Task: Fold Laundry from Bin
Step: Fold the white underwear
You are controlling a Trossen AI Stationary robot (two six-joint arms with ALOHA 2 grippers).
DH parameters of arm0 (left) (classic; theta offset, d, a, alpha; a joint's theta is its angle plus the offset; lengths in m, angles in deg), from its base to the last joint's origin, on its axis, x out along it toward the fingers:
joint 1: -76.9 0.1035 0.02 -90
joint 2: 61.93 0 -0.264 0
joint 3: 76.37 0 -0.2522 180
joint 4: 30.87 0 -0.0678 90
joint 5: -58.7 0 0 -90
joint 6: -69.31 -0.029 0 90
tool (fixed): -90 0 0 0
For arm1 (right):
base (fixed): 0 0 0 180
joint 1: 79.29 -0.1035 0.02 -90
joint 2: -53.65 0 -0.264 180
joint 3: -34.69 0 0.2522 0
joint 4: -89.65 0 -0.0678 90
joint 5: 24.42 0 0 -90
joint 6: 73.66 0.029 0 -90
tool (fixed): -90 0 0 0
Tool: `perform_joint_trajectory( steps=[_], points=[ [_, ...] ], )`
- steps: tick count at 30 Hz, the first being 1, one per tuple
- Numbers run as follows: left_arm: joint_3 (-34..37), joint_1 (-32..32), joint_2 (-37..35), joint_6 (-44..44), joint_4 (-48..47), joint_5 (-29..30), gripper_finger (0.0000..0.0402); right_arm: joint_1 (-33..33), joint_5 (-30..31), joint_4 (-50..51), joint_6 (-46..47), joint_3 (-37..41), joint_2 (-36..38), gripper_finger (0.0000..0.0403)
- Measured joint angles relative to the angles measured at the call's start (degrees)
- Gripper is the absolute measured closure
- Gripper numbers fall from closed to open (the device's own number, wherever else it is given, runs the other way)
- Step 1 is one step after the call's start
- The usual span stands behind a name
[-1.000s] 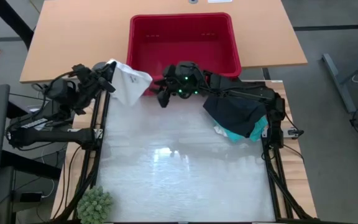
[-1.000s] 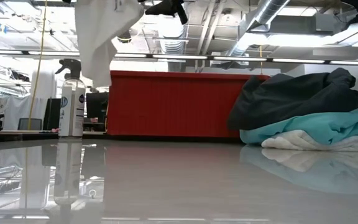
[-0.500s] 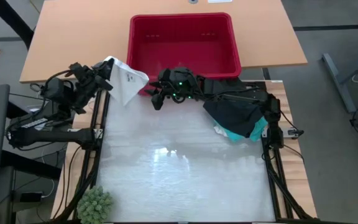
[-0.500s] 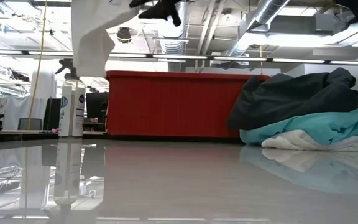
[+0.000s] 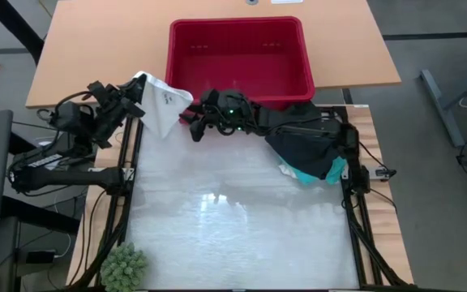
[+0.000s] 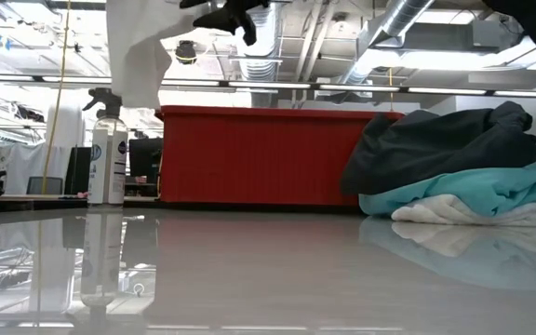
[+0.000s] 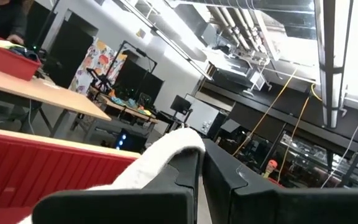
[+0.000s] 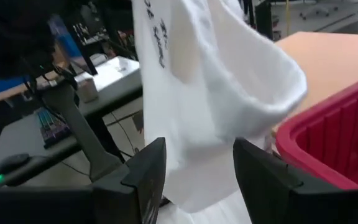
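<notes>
A white garment (image 5: 162, 105) with small dark print hangs from my left gripper (image 5: 134, 88), which is shut on it above the table's far left corner. My right gripper (image 5: 194, 128) is open and reaches level toward the garment. In the right wrist view the garment's lower part (image 8: 197, 124) hangs just in front of and between the two fingers (image 8: 146, 180). The red bin (image 5: 240, 57) stands behind the table's far edge. A pile of black, turquoise and white laundry (image 5: 310, 150) lies at the table's right side. My left gripper pinches a bunched edge of the white garment (image 7: 166, 152) between its two shut fingers (image 7: 219, 177), which point slightly upward. The cloth spills out to one side of the fingers and hangs slack below them (image 6: 138, 51), clear of the table. My right gripper: I cannot tell whether its fingers touch the cloth.
A spray bottle (image 6: 107, 149) stands at the far left beyond the table top. A green spiky ball (image 5: 124, 268) sits at the near left corner. The shiny table surface (image 5: 242, 219) stretches between the arms, and the bin's red wall (image 6: 259, 154) stands along the far edge.
My right gripper has moved toward the table's left edge, up to the hanging white garment, and has stayed open. The garment has swung a little to the left and up under my left gripper, which has tipped slightly upward.
</notes>
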Motion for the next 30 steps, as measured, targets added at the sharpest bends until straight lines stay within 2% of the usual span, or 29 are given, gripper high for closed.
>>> perform_joint_trajectory(
  steps=[12, 15, 17, 19, 20, 23, 25, 30],
  points=[
    [0.00, 0.02, 0.41, 0.11, 1.70, -0.11, 0.0401, 2.04, 0.48, -8.35, 1.50, -0.04, 0.15, 0.0195],
    [0.00, 0.00, 0.67, 0.13, 1.97, -0.12, 0.0401, 2.90, 0.46, -7.15, 4.19, -0.04, 0.15, 0.0230],
    [0.00, 0.02, 0.74, 0.15, 2.01, -0.13, 0.0401, 3.03, 0.48, -6.82, 4.75, -0.04, 0.11, 0.0283],
    [0.00, 0.02, 0.76, 0.07, 1.99, -0.13, 0.0401, 2.97, 0.50, -7.06, 3.28, -0.04, 0.11, 0.0355],
    [0.00, 0.02, 0.76, 0.04, 1.97, -0.13, 0.0401, 2.81, 0.91, -7.28, 1.71, -0.04, 0.11, 0.0376],
    [0.00, 0.02, 0.76, 0.03, 1.58, -1.60, 0.0401, 2.33, 5.37, -7.56, 0.48, -0.04, 0.11, 0.0382],
    [0.00, 0.02, 0.76, -0.52, 0.75, -2.39, 0.0401, 2.22, 6.19, -7.58, 0.45, -0.04, 0.18, 0.0382],
    [-0.04, 0.02, -0.10, -5.43, -8.47, -10.76, 0.0375, 2.31, 8.58, -7.33, 0.24, -0.04, 0.35, 0.0382]
  ],
)
